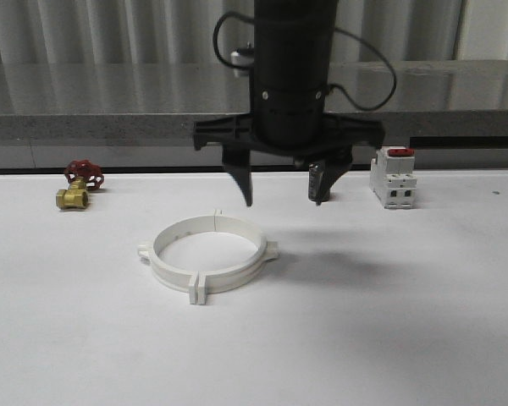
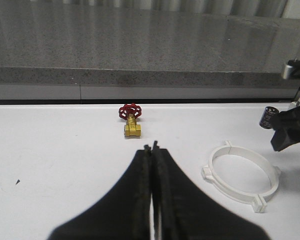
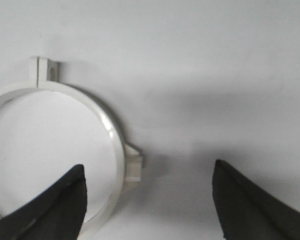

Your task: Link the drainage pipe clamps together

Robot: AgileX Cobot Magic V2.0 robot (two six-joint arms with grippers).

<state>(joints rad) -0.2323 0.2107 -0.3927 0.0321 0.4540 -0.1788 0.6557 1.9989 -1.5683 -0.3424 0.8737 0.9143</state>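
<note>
The two white drainage pipe clamps (image 1: 230, 280) lie flat on the white table, set together as one ring. Their end flanges meet at the front (image 1: 197, 292) and at the back (image 1: 218, 216). My right gripper (image 1: 284, 202) hangs open just behind and above the ring's back right, with nothing between its fingers. In the right wrist view the ring (image 3: 113, 131) and its small outer tab (image 3: 134, 163) lie under the open right gripper (image 3: 147, 200), near one finger. My left gripper (image 2: 151, 147) is shut and empty, well away from the ring (image 2: 224, 183).
A brass valve with a red handwheel (image 1: 79, 184) sits at the back left. A white block with a red top (image 1: 393, 176) stands at the back right. A small black cylinder (image 2: 266, 117) stands behind the right gripper. A grey ledge (image 1: 110, 127) bounds the table's far edge.
</note>
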